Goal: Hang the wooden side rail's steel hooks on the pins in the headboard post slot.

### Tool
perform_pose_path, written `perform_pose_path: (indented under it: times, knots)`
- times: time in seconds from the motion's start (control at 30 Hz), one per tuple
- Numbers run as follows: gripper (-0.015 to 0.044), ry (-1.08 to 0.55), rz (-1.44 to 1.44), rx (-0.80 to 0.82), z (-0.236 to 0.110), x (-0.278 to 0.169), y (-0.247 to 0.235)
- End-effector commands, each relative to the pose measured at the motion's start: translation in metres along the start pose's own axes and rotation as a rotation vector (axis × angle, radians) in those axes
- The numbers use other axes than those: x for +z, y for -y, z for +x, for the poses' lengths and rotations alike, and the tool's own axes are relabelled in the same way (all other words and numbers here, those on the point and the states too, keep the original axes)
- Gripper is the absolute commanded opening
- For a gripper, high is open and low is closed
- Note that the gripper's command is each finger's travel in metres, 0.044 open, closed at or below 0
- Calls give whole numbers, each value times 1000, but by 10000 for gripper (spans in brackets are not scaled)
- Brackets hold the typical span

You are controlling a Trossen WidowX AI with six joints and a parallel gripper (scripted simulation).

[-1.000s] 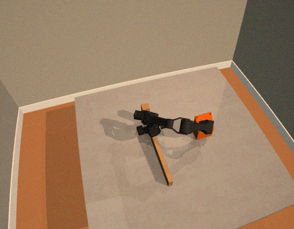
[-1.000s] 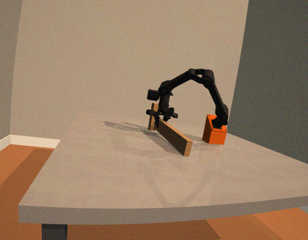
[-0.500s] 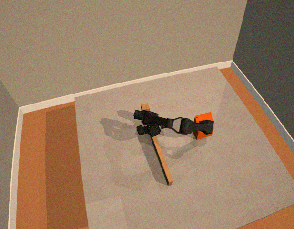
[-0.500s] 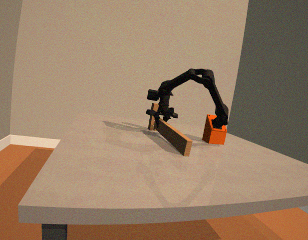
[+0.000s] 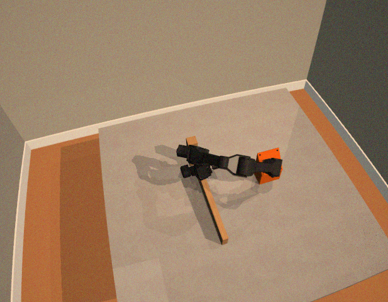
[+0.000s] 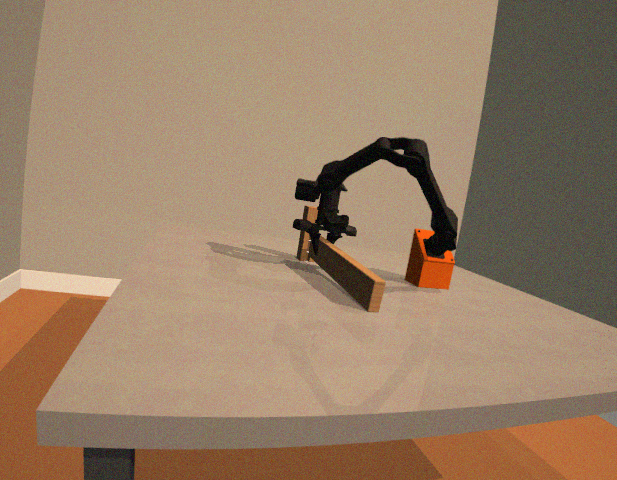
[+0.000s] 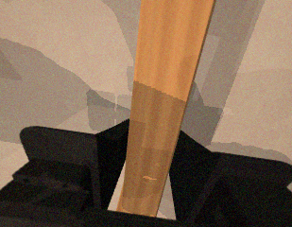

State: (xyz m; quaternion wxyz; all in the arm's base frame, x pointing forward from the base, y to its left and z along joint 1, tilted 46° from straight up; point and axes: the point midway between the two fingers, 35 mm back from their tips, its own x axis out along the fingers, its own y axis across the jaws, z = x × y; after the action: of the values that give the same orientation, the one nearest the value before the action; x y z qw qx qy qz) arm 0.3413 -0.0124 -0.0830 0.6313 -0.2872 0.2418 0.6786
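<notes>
We see the black end effector (image 6: 333,233) clamped on the long light-brown wooden side rail (image 6: 349,273), close to its raised end. This end is at the short upright wooden headboard post (image 6: 304,232), which stands toward the back edge of the grey desk (image 6: 246,372), near its middle. The rail's far end rests on the desk, pointing toward the front edge. The hooks and pins are too small to judge. Wide bare desk surface lies toward the left and front edges.

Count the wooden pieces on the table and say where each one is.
2. The headboard post stands upright mid-table. The side rail slopes down from the post, its far end on the table, with the gripper shut on its raised end. Nothing else wooden shows.
</notes>
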Motion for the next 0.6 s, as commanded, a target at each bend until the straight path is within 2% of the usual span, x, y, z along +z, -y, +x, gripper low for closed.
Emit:
perform_pose_path:
  times: [0.0, 0.57]
  knots:
    - [0, -11, -7, -6, -4, -4, 1]
    - [0, -11, -7, -6, -4, -5, 3]
